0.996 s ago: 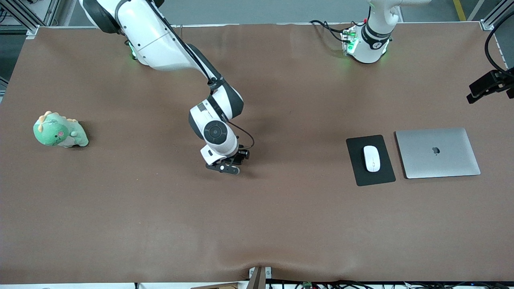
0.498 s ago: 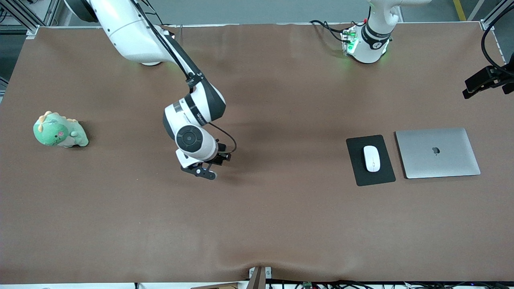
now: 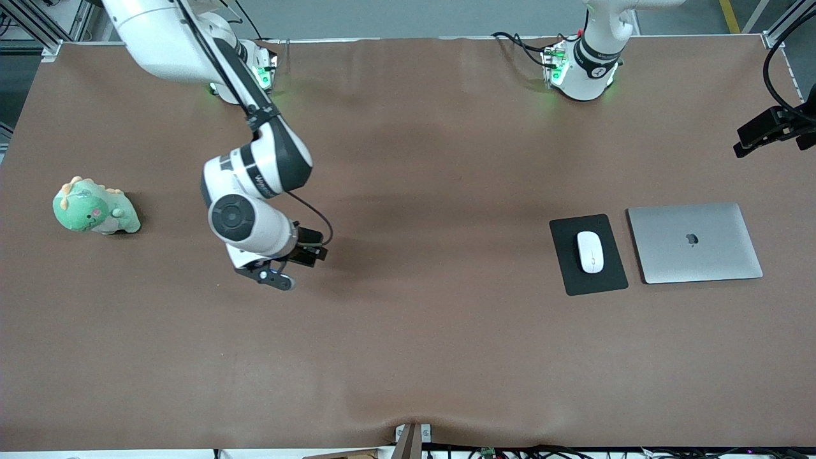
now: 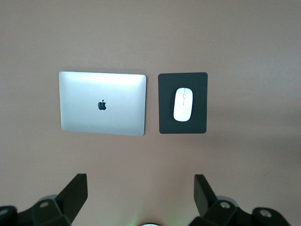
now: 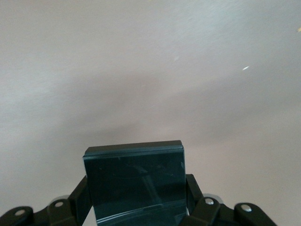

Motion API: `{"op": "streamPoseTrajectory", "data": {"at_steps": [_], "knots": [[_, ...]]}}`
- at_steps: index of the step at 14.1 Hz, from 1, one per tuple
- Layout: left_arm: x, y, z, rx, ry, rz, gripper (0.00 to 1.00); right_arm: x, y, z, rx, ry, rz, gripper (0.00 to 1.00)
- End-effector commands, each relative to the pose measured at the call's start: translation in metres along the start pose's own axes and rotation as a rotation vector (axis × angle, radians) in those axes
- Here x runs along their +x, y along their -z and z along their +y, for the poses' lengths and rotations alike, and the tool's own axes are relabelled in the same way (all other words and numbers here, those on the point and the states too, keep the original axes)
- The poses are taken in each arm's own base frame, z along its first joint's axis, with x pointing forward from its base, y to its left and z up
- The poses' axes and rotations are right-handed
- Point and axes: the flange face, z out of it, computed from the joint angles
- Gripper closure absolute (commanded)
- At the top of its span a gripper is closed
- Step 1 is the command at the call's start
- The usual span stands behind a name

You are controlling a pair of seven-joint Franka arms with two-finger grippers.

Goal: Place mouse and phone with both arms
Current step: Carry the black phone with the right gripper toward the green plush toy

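Phone (image 5: 134, 181) clamped in the right gripper (image 3: 280, 268) above bare table (image 3: 408, 357).
The mouse (image 3: 590, 251) is seen on its pad (image 3: 567, 268) beside the laptop (image 3: 695, 242); the left gripper (image 4: 141, 202) is held spread above them.

one mouse (image 3: 590, 251), one phone (image 5: 135, 181), one laptop (image 3: 694, 242)

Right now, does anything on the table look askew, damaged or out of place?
Nothing stands out. The white oval mouse lies squarely on the black rectangular pad beside the closed silver laptop. The right gripper holds the black slab phone over bare table; the left gripper is open.
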Motion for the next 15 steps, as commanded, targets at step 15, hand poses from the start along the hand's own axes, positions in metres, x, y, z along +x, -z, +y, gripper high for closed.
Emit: {"op": "streamPoseTrajectory", "data": {"at_steps": [15], "knots": [[0.005,-0.005,0.011,-0.025,-0.002,0.017,0.0,0.037,0.001,0.209,0.015,0.072,-0.056,1.0]]}}
